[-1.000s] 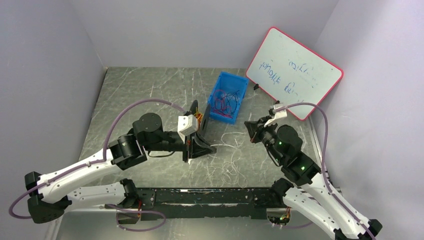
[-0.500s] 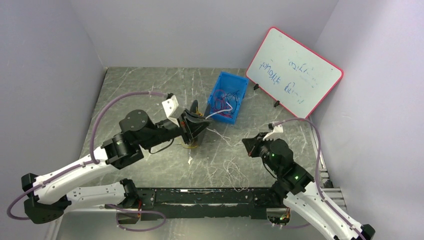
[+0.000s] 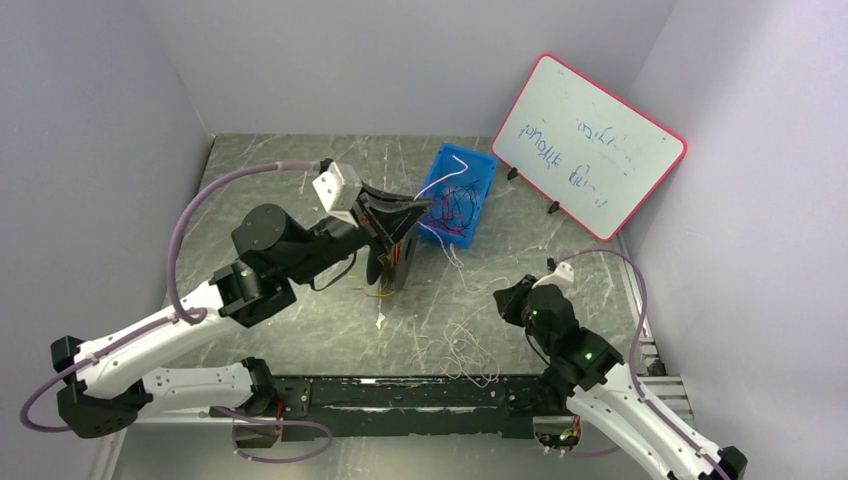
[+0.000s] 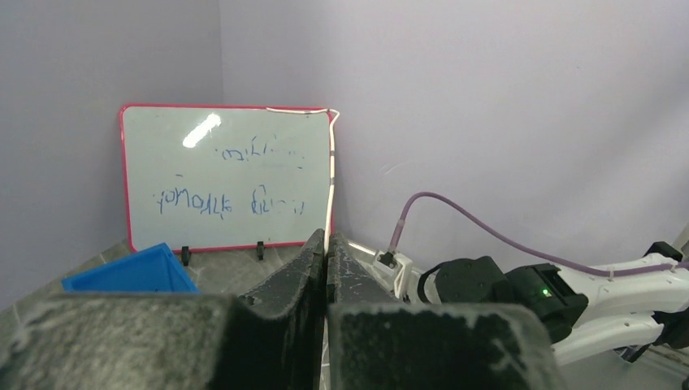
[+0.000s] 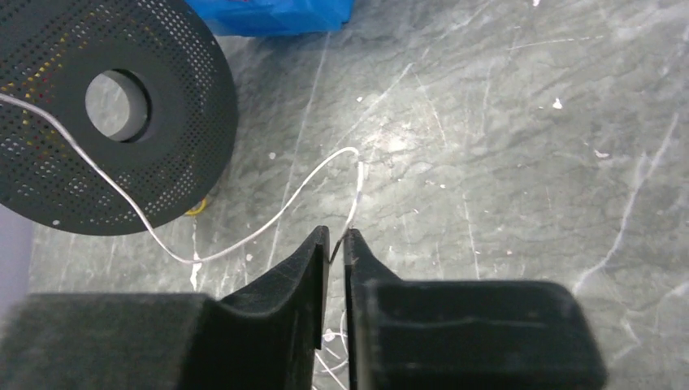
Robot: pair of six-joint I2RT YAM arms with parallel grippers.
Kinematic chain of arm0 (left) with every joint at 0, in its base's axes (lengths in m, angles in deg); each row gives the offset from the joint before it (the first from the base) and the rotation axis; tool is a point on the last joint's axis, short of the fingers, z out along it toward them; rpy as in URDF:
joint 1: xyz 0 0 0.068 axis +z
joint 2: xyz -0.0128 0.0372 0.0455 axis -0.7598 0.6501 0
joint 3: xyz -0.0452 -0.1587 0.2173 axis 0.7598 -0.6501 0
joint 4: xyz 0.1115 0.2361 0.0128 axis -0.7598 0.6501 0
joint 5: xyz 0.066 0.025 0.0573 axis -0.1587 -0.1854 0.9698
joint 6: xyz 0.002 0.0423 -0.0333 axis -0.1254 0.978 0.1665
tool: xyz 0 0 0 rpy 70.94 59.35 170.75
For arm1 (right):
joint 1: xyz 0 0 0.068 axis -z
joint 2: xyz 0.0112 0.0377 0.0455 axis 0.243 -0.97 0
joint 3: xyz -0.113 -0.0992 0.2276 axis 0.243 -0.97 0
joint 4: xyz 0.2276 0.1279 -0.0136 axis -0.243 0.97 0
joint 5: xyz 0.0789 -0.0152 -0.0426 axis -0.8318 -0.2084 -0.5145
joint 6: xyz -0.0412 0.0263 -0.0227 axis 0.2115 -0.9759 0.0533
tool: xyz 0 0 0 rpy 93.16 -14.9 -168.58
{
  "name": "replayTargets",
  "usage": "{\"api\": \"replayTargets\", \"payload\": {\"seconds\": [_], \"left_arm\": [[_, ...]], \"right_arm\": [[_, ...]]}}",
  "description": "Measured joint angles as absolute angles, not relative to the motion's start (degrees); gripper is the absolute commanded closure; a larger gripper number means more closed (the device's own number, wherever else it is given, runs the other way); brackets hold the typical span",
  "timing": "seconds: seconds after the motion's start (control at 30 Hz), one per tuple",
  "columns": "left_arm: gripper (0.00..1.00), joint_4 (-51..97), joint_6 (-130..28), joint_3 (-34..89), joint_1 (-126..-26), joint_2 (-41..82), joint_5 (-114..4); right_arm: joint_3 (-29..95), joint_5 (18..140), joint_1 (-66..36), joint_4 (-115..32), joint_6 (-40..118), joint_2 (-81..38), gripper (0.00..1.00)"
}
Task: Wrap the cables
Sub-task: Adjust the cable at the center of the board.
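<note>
My left gripper [image 3: 425, 207] is raised beside the blue bin [image 3: 480, 195] and is shut on a white cable [image 3: 447, 175] that arches up over the bin. In the left wrist view the cable [image 4: 331, 179] rises from between the closed jaws [image 4: 327, 240]. A black perforated spool [image 5: 162, 154] with yellow-orange strands stands under the left gripper [image 3: 384, 270]. My right gripper [image 3: 507, 298] is low over the table, shut on a white cable [image 5: 268, 223] that runs from its jaws [image 5: 335, 237] toward the left gripper. Red and blue cables [image 3: 450, 208] lie in the bin.
A red-framed whiteboard [image 3: 590, 145] leans at the back right and shows in the left wrist view [image 4: 227, 179]. Loose white cables [image 3: 460, 345] lie tangled on the table near the front edge. Walls close the left, back and right sides.
My left gripper has risen and swung back toward the bin, lifting the white cable. My right arm has drawn back toward the near edge.
</note>
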State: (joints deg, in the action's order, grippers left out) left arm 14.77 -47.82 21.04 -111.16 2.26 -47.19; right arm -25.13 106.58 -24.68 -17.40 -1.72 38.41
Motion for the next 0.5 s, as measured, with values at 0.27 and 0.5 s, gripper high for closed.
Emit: {"api": "replayTargets", "payload": {"seconds": [0.27,0.5], "left_arm": [[0.93,13.88,-47.49,23.18,-111.16,7.25,-47.26],[0.93,13.77,-46.81,24.17,-111.16,9.96,-46.69]], "right_arm": [[-23.14,106.86,-24.68,-14.05,-3.34,41.88,0.49],[-16.62,106.91,-24.68,-11.06,-3.41,42.89,0.46]]}}
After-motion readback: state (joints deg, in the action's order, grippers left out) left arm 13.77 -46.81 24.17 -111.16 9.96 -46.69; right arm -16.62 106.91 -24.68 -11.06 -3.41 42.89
